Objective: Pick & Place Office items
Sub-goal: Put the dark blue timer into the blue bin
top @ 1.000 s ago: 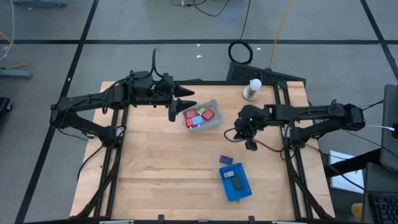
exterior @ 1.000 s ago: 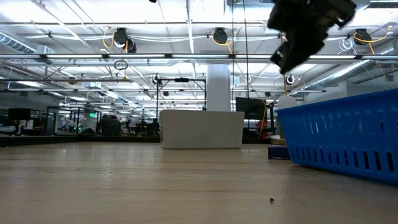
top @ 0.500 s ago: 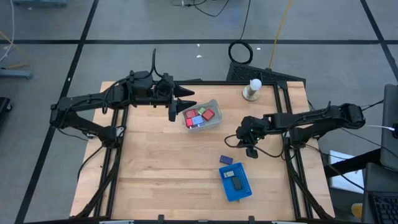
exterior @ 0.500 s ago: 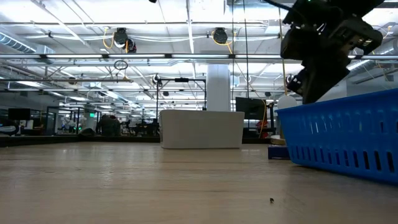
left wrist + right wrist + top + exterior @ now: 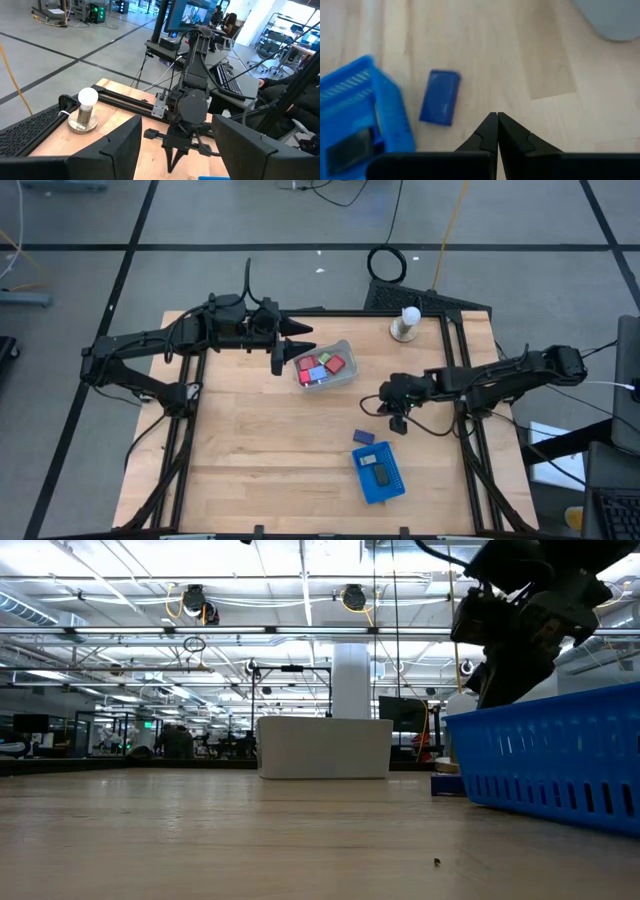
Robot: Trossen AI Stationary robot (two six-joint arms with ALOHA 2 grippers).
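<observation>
Right wrist view: I see my right gripper with its fingers pressed together and empty, hovering above the pale wooden table. The small dark-blue rectangular block lies flat on the wood just beside the flat bright-blue slotted plastic tray, ahead of the fingertips. A black block already rests inside that tray.

As I judge it, the step in hand is picking the dark-blue block. To do it well, I would part the fingers before descending, centre them over the block's short sides, and keep clear of the tray wall so it is not nudged.

High view: beyond the tray, the pale translucent rectangular bin holds the remaining office items, red, blue and green pieces among them. My left gripper waits just beside the bin with its fingers partly apart, holding nothing that I can see. Farther from the tray, a white bulb on a round metal base stands at the table's far edge.

Low view: behind the table, an open industrial hall with ceiling lights.
</observation>
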